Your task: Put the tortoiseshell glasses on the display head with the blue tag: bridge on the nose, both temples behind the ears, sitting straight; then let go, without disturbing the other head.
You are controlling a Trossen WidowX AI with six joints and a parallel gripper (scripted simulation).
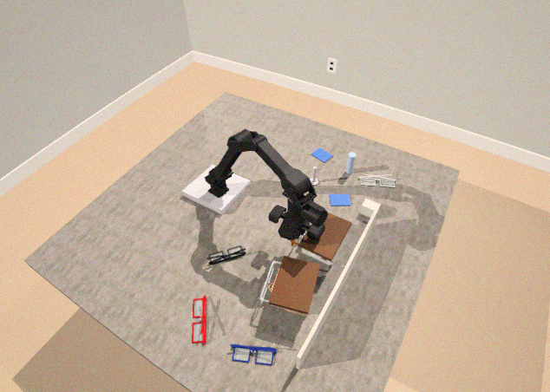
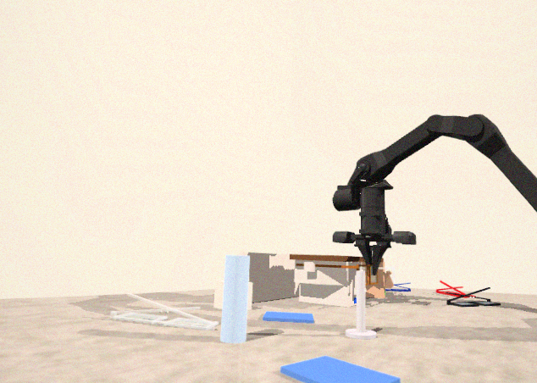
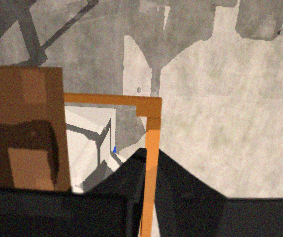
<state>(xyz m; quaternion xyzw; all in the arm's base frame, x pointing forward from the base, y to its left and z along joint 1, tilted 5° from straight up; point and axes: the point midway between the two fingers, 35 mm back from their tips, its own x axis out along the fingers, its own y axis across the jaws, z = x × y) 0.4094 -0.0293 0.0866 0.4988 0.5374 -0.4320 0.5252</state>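
Note:
The gripper is shut on the front frame of the tortoiseshell glasses. The frame stands in front of the blue-tag head. In the exterior view one temple runs back just under the head's brown top, at the level of the ear. In the wrist view this temple passes out of sight under the brown top. The far temple and the nose contact are hidden. The blue tag shows low on the head.
The other head stands beside it, with a white frame at its face. A long white wall runs behind both heads. Black glasses, a white stand and a light blue cylinder stand apart.

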